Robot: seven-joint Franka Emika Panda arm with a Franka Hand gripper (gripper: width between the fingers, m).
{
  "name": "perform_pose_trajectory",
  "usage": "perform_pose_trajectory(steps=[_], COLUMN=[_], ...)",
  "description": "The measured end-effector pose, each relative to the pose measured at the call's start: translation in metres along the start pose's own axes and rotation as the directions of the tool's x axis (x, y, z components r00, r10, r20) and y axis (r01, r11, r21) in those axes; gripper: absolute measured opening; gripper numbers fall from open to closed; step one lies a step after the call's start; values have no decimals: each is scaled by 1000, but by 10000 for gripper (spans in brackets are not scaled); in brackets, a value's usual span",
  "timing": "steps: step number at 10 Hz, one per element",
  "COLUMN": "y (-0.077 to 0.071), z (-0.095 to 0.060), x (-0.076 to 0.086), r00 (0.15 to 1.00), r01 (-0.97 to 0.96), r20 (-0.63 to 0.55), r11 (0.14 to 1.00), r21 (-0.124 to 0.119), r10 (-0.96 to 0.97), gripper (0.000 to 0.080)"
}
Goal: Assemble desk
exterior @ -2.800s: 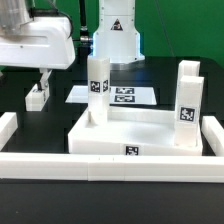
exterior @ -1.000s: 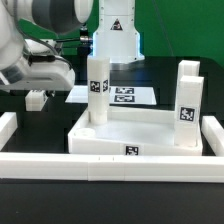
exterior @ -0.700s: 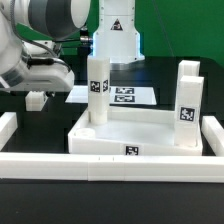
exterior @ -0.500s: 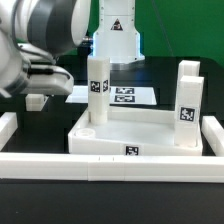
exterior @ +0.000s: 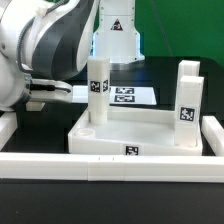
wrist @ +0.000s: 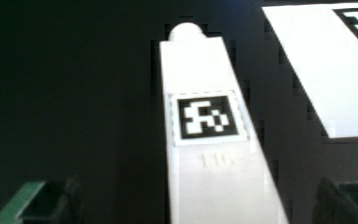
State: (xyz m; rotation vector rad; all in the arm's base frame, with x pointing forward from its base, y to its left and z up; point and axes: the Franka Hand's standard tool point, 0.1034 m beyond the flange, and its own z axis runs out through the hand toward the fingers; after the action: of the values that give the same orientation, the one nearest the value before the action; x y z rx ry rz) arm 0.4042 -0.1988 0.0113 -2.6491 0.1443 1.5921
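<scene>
Gripper (wrist: 179, 190) spread wide, straddling a loose desk leg (wrist: 208, 150) lying flat beside the marker board (wrist: 345, 60), left of the tabletop (exterior: 135, 135). Best centre on the leg, descend squarely, then close.

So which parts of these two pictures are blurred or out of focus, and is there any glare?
Exterior view: the arm fills the near left and is soft; the tabletop and its upright legs stay sharp, without strong glare. Wrist view: the lying leg is bright and slightly soft, and the finger at the edge is blurred.
</scene>
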Motion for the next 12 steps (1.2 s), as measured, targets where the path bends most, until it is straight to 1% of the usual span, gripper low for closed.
perform_pose_trajectory(steps=[1,2,3,4,7,8,9,10,11,12], y=[0,0,0,0,-1,-3,-6,-10,-21,-31], z=[2,4,5,5,2,-4,-14,-26,-42,-55], x=[0,0,0,0,-1,-6,-14,-23,-37,-47], r00=[1000,1000,1000,1000,1000,1000,1000,1000,999,998], r01=[2,2,1,1,4,8,12,28,47,57], r20=[1,4,6,6,2,2,2,-3,-5,0], r11=[1000,1000,1000,1000,1000,1000,1000,999,999,998], r21=[0,2,4,4,3,6,14,15,15,14], r10=[-2,-2,-1,-1,-4,-8,-12,-28,-47,-57], gripper=[619,619,440,285,287,287,287,287,287,288])
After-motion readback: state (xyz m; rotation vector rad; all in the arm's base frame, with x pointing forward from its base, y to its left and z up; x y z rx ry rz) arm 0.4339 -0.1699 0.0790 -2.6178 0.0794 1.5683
